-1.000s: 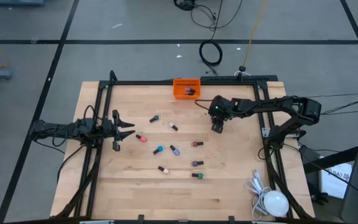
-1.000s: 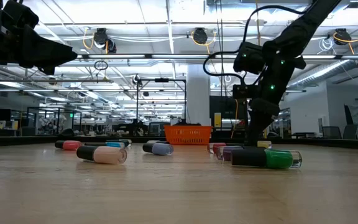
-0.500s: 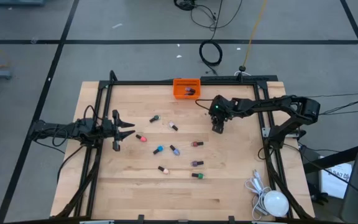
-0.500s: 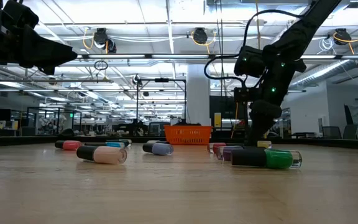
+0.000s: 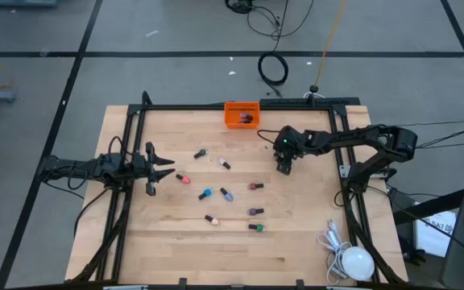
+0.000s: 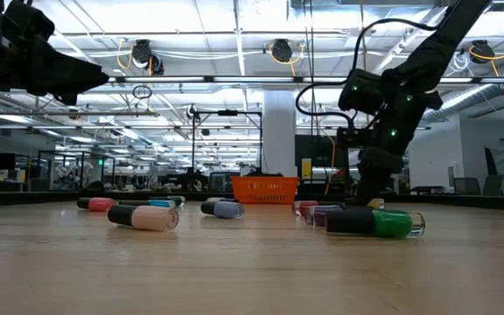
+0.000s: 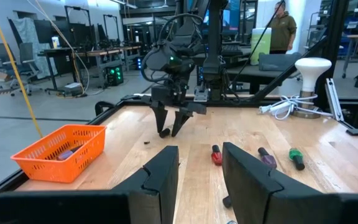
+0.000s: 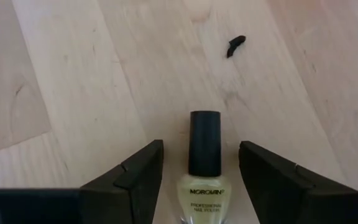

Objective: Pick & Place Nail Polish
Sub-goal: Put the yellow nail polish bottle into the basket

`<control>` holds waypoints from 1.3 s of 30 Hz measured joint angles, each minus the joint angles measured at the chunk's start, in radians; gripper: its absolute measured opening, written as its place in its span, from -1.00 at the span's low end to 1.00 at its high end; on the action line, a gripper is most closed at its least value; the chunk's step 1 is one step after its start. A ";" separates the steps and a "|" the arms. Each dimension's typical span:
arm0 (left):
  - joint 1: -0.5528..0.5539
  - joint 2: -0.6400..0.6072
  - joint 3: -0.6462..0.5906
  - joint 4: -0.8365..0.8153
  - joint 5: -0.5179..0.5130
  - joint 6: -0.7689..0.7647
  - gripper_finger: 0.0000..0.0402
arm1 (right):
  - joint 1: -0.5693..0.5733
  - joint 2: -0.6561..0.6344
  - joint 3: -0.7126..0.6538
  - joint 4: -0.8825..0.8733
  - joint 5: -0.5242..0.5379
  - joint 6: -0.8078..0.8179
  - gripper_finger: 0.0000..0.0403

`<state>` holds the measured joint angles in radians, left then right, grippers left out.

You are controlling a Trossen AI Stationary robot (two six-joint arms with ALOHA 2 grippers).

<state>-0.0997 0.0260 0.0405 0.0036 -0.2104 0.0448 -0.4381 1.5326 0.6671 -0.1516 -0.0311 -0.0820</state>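
Right gripper (image 5: 283, 168) poised over a pale yellow nail polish bottle (image 8: 199, 176), fingers spread wide to either side and touching nothing.
Seen from the right wrist, the bottle lies flat on the wooden table (image 5: 312, 242) between the two open fingers (image 8: 129, 175), its black cap pointing away from the gripper and a small dark fleck (image 8: 235, 45) on the wood just beyond it. Behind this gripper, toward the table's far edge, sits the orange basket (image 5: 241, 113) with some bottles already in it. The other bottles (image 5: 226, 193) lie scattered well apart from it across the middle of the table, among them a green one (image 6: 392, 223) nearest the low camera. Left gripper (image 5: 159, 167) waits at the table's left side, its fingers (image 7: 160, 177) parted and holding nothing.
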 joint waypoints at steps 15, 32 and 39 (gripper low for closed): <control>0.000 0.000 0.000 0.000 0.000 0.000 -0.38 | 0.002 0.003 -0.021 0.014 -0.001 -0.009 -0.46; 0.000 0.000 0.000 0.000 0.000 0.000 -0.38 | 0.002 0.005 -0.021 0.028 -0.008 -0.009 -0.73; 0.000 0.000 0.000 0.000 0.000 0.000 -0.38 | 0.013 0.009 -0.028 0.205 -0.124 0.044 -0.73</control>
<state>-0.0994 0.0259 0.0404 0.0036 -0.2104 0.0448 -0.4249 1.5417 0.6392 0.0538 -0.1551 -0.0383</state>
